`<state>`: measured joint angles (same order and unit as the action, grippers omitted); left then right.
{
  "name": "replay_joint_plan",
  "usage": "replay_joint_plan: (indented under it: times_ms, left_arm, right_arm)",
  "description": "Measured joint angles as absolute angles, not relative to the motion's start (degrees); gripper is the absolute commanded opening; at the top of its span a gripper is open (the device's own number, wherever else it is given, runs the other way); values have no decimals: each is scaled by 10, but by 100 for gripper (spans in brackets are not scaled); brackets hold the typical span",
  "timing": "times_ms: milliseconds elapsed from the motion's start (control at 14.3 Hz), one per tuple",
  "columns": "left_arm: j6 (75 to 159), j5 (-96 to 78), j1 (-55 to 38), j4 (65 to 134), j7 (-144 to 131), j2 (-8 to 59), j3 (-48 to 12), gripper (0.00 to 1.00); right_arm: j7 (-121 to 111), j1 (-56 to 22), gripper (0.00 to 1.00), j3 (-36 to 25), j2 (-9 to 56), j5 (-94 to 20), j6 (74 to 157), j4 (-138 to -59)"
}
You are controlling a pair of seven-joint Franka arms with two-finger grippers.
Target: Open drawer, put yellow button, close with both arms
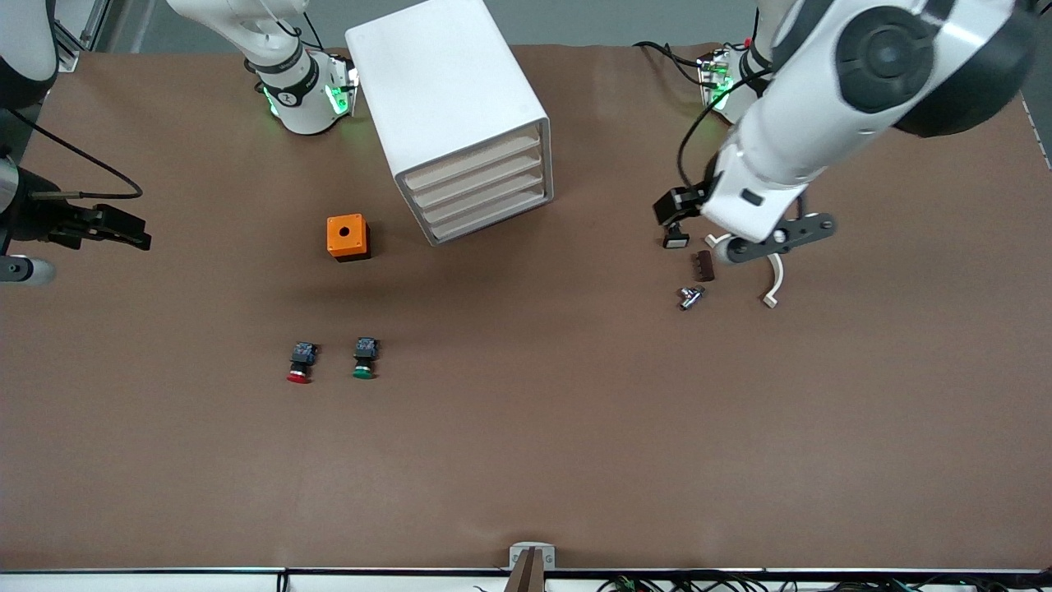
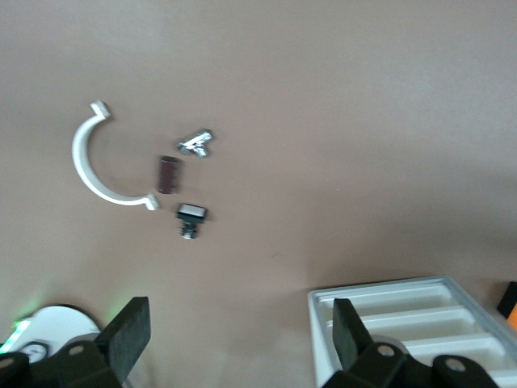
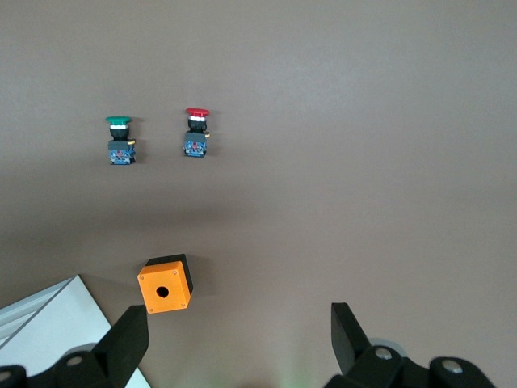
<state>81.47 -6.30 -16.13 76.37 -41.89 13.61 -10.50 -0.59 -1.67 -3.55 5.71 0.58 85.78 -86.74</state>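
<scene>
Both claws empty, drawer shut, no yellow button in sight.
Front view: the drawer (image 1: 474,162) sits closed at the top of the white cabinet (image 1: 436,74). The red button (image 1: 301,362), the green button (image 1: 365,358) and an orange box (image 1: 347,237) lie nearby, and no writing can be read. Left wrist view: the left claw (image 2: 238,339) hangs released over the surface near a white clip (image 2: 93,162), probably readying for the pull. Right wrist view: the right claw (image 3: 238,335) hangs released beside the orange box.

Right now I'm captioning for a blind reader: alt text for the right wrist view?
The right gripper hangs open over brown table, above an orange box with a hole. The green button and red button lie side by side; the cabinet corner shows.
</scene>
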Motion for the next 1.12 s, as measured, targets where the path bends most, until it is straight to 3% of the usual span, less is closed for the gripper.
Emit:
replay_joint_plan:
  times_ms: [630, 1120]
  left_arm:
    - [744, -62, 25, 777, -199, 78, -105, 99]
    - [762, -37, -5, 836, -178, 46, -70, 99]
  right_arm:
    - [-6, -5, 100, -36, 60, 6, 858, -859]
    - [-8, 17, 100, -32, 60, 6, 858, -853]
